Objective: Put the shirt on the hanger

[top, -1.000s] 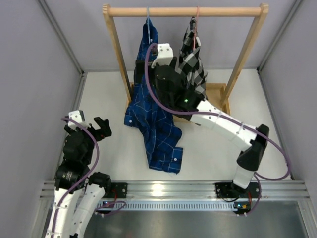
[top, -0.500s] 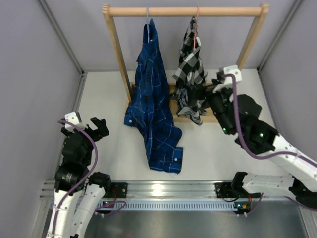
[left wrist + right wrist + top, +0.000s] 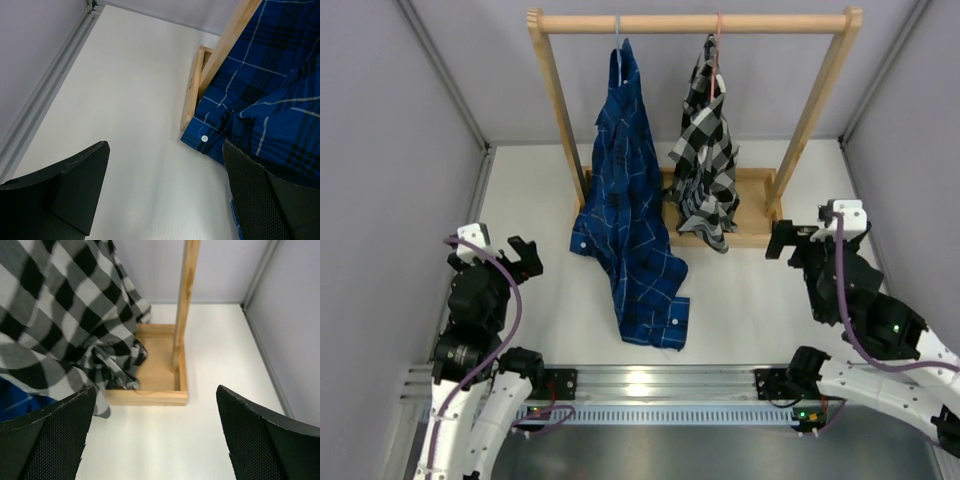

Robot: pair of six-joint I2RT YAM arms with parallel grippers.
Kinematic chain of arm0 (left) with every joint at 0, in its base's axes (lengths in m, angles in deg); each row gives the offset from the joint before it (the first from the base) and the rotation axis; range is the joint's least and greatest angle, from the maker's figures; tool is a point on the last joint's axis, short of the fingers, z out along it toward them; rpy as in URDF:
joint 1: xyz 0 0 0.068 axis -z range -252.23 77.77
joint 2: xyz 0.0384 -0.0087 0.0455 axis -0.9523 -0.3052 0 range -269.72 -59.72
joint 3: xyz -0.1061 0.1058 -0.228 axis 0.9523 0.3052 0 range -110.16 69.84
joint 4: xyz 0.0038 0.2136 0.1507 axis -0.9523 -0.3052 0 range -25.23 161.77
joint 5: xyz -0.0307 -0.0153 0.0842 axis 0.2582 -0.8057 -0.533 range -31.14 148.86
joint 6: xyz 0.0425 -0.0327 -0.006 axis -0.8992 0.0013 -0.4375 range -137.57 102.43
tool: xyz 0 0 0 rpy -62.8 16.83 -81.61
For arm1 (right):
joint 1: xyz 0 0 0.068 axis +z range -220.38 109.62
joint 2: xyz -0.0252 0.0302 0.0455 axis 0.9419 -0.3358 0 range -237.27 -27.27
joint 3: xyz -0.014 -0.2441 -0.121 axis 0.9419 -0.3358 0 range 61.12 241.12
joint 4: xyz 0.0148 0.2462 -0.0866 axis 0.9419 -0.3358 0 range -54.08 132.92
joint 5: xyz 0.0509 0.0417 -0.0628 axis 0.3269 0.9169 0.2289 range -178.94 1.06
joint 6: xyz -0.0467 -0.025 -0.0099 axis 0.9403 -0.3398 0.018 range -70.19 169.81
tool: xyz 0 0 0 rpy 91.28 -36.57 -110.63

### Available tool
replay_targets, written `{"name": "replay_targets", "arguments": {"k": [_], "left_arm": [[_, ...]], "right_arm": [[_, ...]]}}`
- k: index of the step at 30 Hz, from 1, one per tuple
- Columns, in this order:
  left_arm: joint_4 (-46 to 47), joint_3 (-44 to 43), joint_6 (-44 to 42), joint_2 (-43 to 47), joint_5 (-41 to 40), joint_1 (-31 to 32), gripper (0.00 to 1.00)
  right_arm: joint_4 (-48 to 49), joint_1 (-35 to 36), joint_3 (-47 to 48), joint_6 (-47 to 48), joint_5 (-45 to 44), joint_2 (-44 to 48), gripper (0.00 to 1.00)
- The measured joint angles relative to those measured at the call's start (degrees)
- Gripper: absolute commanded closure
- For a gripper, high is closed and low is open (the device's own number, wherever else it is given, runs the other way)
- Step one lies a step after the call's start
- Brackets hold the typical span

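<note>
Your shirt (image 3: pixel 625 210) is hanging on the hanger (image 3: pixel 618 33) from the rack (image 3: pixel 695 21) rail, its hem trailing onto the table (image 3: pixel 740 300) — open white surface is lying on either side. The checked shirt (image 3: pixel 705 170) is drooping into the rack's base tray (image 3: pixel 150 397). Your left gripper (image 3: pixel 523 256) and right gripper (image 3: pixel 782 240) are both gaping, gripping nothing.

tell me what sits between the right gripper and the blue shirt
Between the right gripper and the blue shirt hangs the black-and-white checked shirt, over the rack's wooden base, seen in the top external view.
</note>
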Motion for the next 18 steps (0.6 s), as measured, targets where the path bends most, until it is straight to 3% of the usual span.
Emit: {"name": "replay_targets", "arguments": {"k": [9,18], "left_arm": [[0.1,1.9,-0.9,0.4,2.6,0.0,0.02],[0.4,5.2,-1.2,6.4,5.7,0.0,0.02]], "right_arm": [[-6.7,-20.6,-2.9,-5.6,13.5,-4.6,0.01],[-9.2,-22.3,-3.4,-6.8,21.5,0.3,0.01]]}}
